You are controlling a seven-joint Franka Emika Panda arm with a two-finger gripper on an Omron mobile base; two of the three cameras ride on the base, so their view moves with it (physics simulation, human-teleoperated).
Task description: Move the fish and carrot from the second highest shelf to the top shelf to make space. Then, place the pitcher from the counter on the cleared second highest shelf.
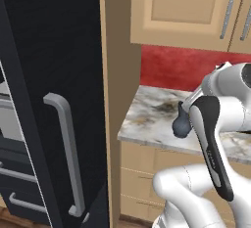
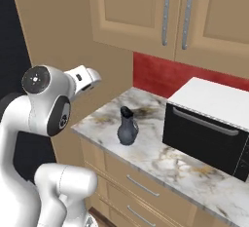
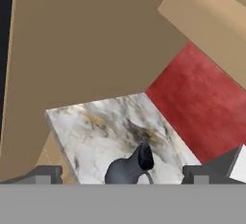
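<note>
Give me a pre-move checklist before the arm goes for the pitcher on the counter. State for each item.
1. Gripper open, nothing between the fingertips: ok.
2. Pitcher upright on the marble counter: ok.
3. Pitcher lined up between the fingertips in the hand view: ok.
4. Room around the pitcher: stands apart from the microwave, nothing touching it: ok.
5. Fish and carrot already on the top shelf: cannot tell, fridge interior hidden behind the dark door.
6. Second highest shelf cleared: cannot tell.

The pitcher (image 2: 127,128) stood on the counter (image 2: 165,160), left of the microwave (image 2: 209,128), under the wall cupboards (image 2: 170,11).
</note>
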